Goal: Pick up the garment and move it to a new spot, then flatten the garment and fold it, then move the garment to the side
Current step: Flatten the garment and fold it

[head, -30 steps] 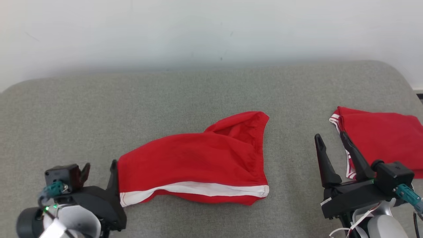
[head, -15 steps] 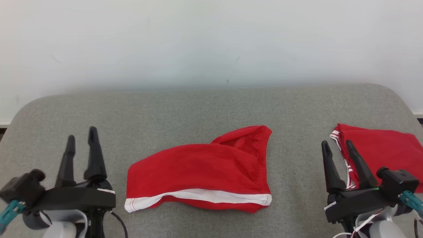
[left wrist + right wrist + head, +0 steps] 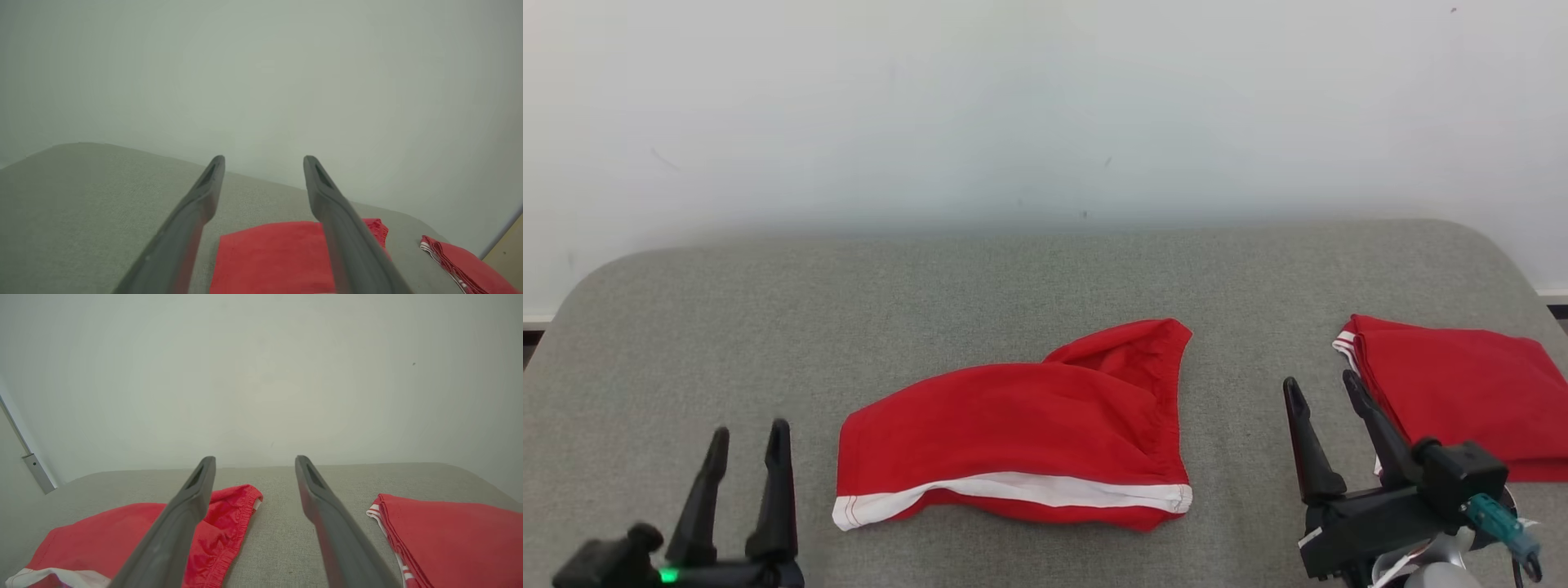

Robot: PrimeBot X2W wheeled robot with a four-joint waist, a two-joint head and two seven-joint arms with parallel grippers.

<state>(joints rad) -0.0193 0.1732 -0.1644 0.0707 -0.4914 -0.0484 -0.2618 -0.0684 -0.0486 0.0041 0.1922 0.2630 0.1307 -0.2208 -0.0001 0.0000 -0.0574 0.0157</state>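
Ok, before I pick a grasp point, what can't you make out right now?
- Red shorts: head view, under layers hidden by the top layer; left wrist view, near part cut off by the bottom edge.
- Folded red pile: head view, right side cut off by the frame, near corner behind the right end effector; number of pieces too fine to count.
- Left end effector: head view, base cut off by the bottom edge.
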